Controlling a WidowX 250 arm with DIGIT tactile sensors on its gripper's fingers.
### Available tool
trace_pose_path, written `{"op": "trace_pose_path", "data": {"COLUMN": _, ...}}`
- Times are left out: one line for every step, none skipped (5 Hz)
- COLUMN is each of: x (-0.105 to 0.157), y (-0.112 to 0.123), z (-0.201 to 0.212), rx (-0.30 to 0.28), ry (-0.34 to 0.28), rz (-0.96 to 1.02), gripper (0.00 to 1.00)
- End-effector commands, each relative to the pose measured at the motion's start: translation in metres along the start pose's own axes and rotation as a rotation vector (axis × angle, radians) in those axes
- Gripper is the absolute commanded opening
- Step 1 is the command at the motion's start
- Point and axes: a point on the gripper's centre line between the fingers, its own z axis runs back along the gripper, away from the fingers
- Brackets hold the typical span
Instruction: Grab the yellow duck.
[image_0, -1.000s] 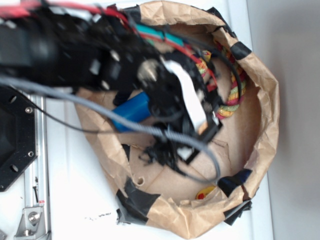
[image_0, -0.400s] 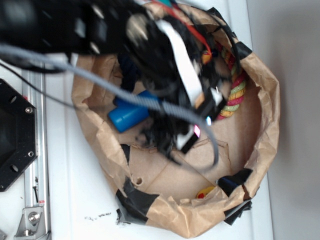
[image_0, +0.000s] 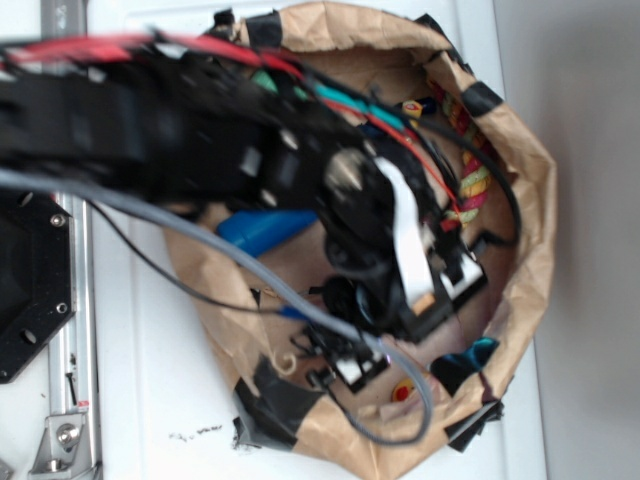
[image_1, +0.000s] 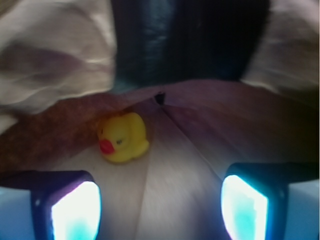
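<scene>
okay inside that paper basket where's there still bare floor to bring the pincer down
Bare floor lies in front of the yellow duck, between the open pincer fingers. Crowded: the blue bottle at the basket's left wall, the rope ring along the top right.

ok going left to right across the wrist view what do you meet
left fingertip of the end effector → yellow duck → right fingertip, with the paper wall behind.

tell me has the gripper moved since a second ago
Yes. Against the paper bag's rim, the gripper has shifted down the exterior view, toward the yellow duck by the bag's lower wall.
</scene>
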Motion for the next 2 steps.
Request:
{"op": "trace_pose_path", "data": {"x": 0.019, "y": -0.037, "z": -0.018, "rx": -0.049, "ry": -0.009, "rz": -0.162, "gripper": 1.00}}
{"op": "trace_pose_path", "data": {"x": 0.023, "y": -0.052, "z": -0.025, "rx": -0.092, "ry": -0.037, "rz": -0.232, "gripper": 1.00}}
